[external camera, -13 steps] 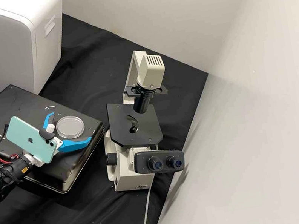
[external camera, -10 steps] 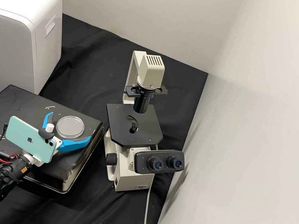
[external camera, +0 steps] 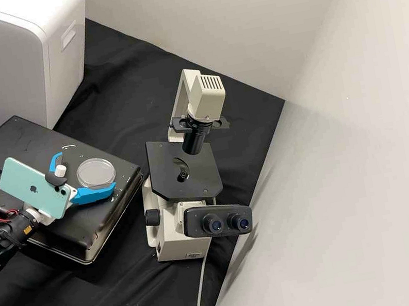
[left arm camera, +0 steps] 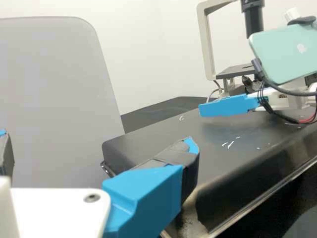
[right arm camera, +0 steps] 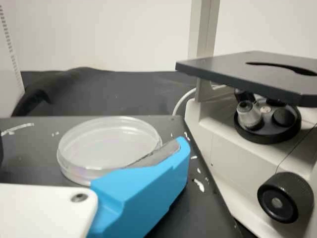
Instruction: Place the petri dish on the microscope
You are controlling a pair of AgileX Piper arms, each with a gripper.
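A clear petri dish lies flat on a black case, left of the microscope. My right gripper comes in from the left, a mint phone clamped on its wrist. It is open, with one blue finger on each side of the dish. One fingertip lies against the dish's rim. The black microscope stage is bare. My left gripper is open and holds nothing, low by the case's far side, looking across at the right arm's finger.
A large white appliance stands behind the case at the back left. The microscope's grey cable runs off the bench's front. A pale wall closes the right side just past the microscope's eyepieces.
My right gripper has drawn back a little to the left, and its fingers now reach less far past the dish. The dish has stayed where it was.
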